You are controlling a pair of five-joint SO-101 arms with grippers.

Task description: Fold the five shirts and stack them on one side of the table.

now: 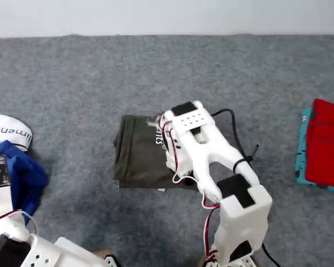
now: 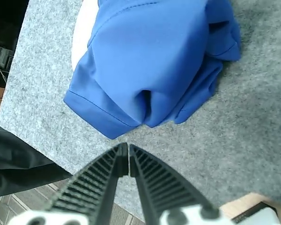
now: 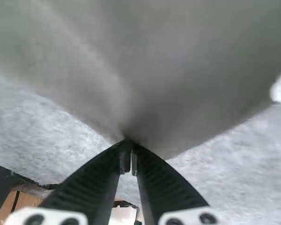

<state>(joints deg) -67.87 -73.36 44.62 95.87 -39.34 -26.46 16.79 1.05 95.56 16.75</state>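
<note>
Both closed: right gripper point(image 3: 128, 161) is pinching the olive shirt point(image 1: 138, 158) mid-table, left gripper point(image 2: 129, 159) hovering empty by the blue shirt point(image 2: 150, 61).
The olive shirt is lying lengthwise side to side, its right end hiding under the arm point(image 1: 211, 150).

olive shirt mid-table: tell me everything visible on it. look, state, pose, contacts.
The olive shirt is dark, soft-looking cloth, folded into a rough rectangle with slightly uneven edges. It lies flat near the middle of the grey felt table. Some pale print shows near its far edge, and the right arm covers its right part. In the right wrist view the right end effector is shut on the cloth, which bunches to a point at the fingertips. No other garment touches it.
</note>
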